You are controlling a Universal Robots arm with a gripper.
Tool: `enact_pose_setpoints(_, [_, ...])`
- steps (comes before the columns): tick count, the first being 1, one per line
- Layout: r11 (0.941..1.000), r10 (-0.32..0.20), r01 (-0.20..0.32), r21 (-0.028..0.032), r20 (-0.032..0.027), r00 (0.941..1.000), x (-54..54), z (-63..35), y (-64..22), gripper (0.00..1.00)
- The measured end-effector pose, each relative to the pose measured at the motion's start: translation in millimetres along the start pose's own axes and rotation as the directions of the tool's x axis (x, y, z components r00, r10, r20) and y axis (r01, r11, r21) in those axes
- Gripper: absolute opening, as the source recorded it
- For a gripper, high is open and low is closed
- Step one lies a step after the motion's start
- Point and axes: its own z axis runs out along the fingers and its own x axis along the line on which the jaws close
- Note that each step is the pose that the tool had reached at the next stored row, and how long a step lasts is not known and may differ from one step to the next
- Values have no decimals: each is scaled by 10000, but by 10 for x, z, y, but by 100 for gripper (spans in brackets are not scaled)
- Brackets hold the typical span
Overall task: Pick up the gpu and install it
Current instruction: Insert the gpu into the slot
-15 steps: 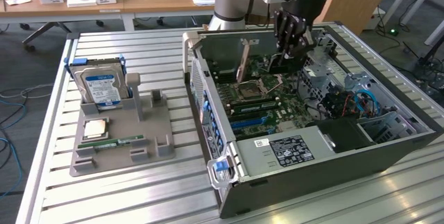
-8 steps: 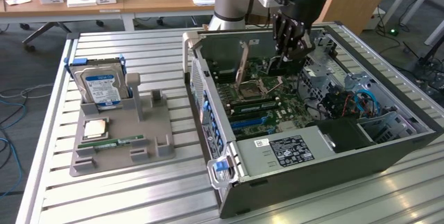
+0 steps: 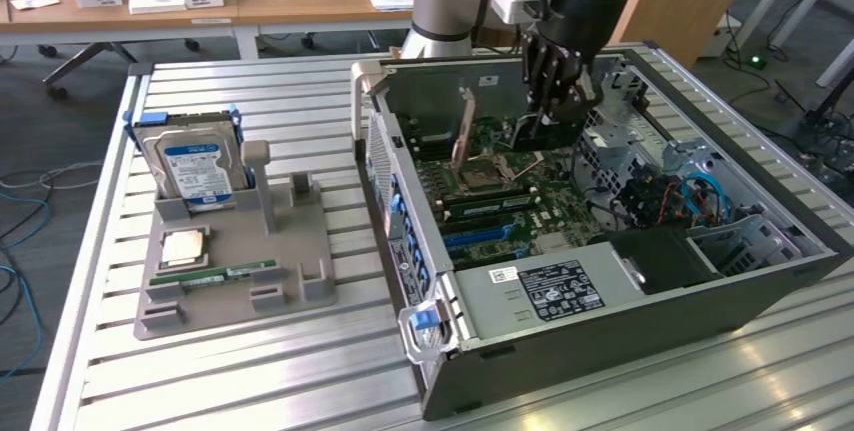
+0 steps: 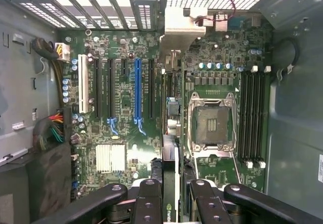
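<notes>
Fingers [image 4: 150,201] of the gripper [image 4: 174,186] pinch the gpu [image 4: 170,211] on edge. On the slatted table [image 3: 267,371], toward its edge at the exterior view's right, stands the open computer case [image 3: 641,301] that holds them. Over the motherboard [image 4: 121,133] the card hangs between the long blue slot [image 4: 137,95] and the empty processor socket [image 4: 212,123]. Seating it well likely means keeping it upright and parallel to the slot, pale bracket [image 4: 184,22] toward the case's rear wall. Room looks ample above the board. Case walls and cable bundles [image 4: 50,128] crowd the sides.
</notes>
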Motion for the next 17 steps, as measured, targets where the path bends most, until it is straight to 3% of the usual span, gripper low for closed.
enact_pose_setpoints(9, [10000, 0, 0, 0, 0, 10000, 8, 39, 7, 26])
enact_pose_setpoints(17, [10000, 0, 0, 0, -1, 10000, 108, 36, 12, 26])
